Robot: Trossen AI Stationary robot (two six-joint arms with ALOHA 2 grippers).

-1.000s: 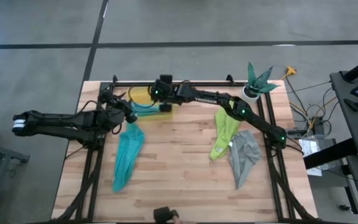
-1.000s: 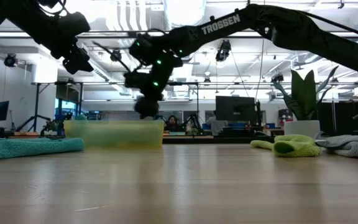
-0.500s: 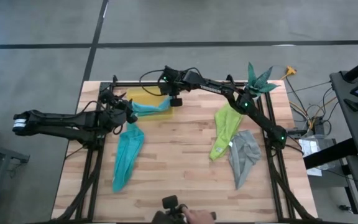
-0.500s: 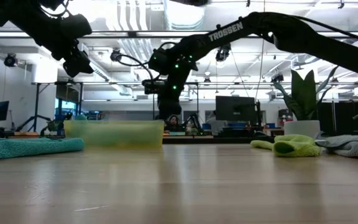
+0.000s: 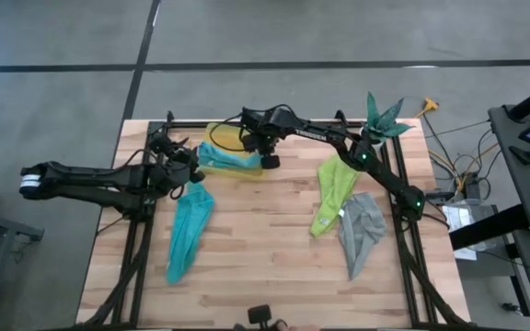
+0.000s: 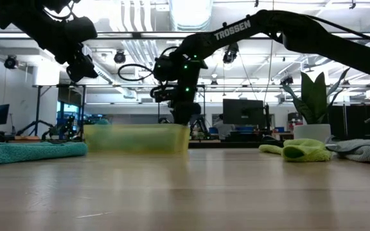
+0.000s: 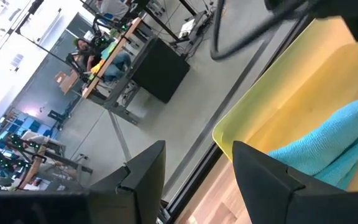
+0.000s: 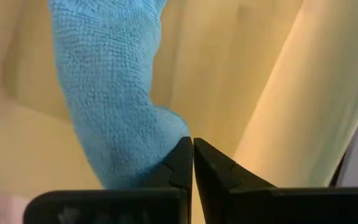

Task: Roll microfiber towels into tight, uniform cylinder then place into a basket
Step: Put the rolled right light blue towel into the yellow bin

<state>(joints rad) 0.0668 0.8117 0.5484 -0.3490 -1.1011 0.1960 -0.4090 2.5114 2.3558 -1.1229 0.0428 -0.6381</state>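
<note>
The yellow basket (image 5: 224, 133) stands askew at the table's far edge, with the light blue towel (image 5: 217, 158) lying in it. My right gripper (image 5: 267, 158) is shut and points steeply down into the basket's right end, beside the towel (image 8: 110, 93). My left gripper (image 5: 191, 168) hovers open just left of the basket (image 7: 278, 112), with nothing between its fingers. Three more towels lie crumpled on the wood: teal (image 5: 190, 230), lime green (image 5: 331, 193) and grey (image 5: 362, 230). My right gripper's shut fingers (image 8: 182, 162) reach down from above inside the basket, close to its right end wall (image 8: 284, 93). The side of one finger lies against the end of the light blue towel (image 8: 148, 143). Whether the tips press the basket's floor or wall, I cannot tell.
A white pot with a green plant (image 5: 373, 136) stands at the far right corner. Black rails (image 5: 247, 122) run along the far edge and down both sides. Bare wood lies between the teal and lime green towels. A small dark object (image 5: 263, 317) sits at the near edge.
My right gripper has swung toward the table's right edge and tipped to point more steeply down. The basket has slid to the right with it and turned askew, the light blue towel staying inside.
</note>
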